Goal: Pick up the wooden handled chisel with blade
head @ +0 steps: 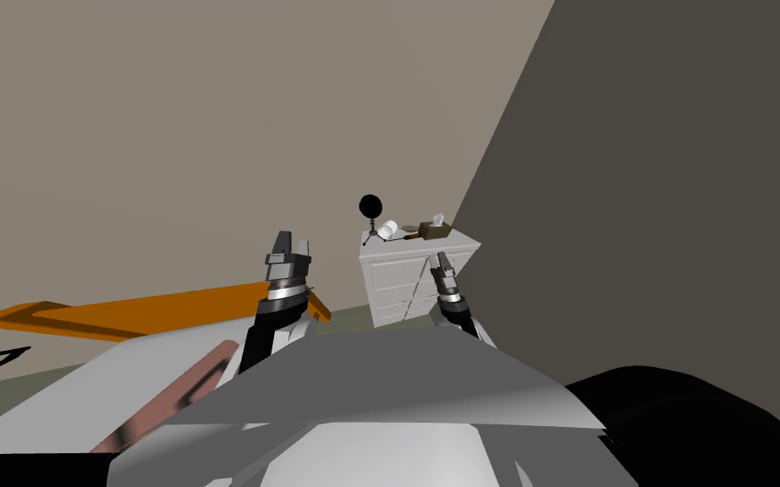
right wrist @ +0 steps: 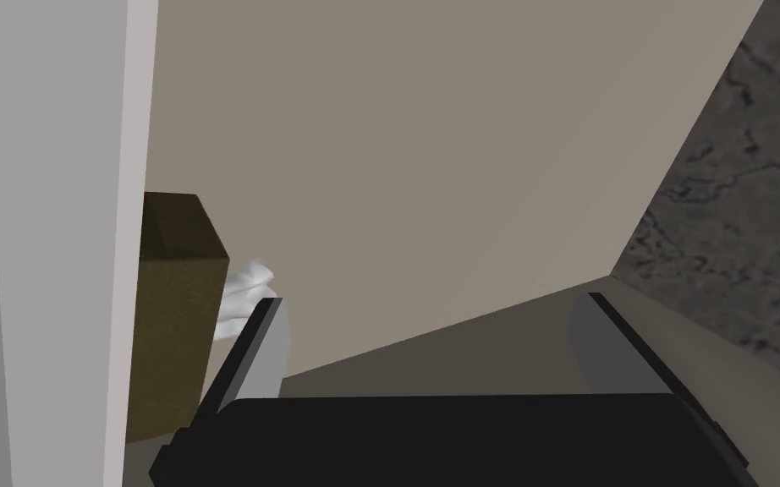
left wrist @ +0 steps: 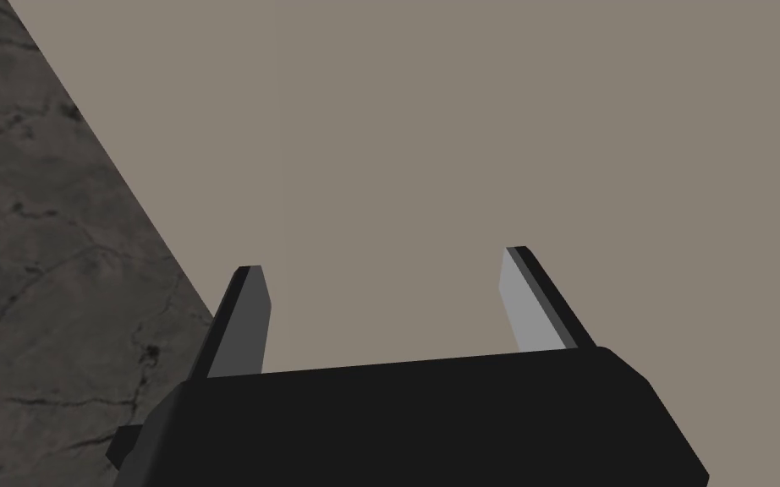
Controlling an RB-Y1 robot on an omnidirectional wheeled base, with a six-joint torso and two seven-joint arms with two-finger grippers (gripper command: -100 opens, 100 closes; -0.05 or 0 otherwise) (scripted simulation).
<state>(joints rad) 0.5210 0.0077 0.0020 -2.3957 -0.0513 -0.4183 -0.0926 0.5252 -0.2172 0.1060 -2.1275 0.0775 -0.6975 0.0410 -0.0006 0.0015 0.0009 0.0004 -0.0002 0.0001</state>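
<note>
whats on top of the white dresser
On the dresser: a black ball on a tripod, a white roll, what looks like the chisel, and a tissue box. Anything behind the box is hidden.

Our left tool (left wrist: pixel 384 258) and right tool (right wrist: pixel 431 298) have smooth, matt grey fingers on flat black bodies without gloss. The tissue box (right wrist: pixel 173 321) looks like dull olive card with a faint grain, and its tissue (right wrist: pixel 244 292) like soft, crumpled white paper. The chest of drawers (head: pixel 405 283) is plain matt white. The chisel (head: pixel 410 238) reads reddish brown, too small to judge its grain. A dark grey surface (left wrist: pixel 50 279) beside the matt beige wall (left wrist: pixel 431 127) looks like veined stone.
</note>
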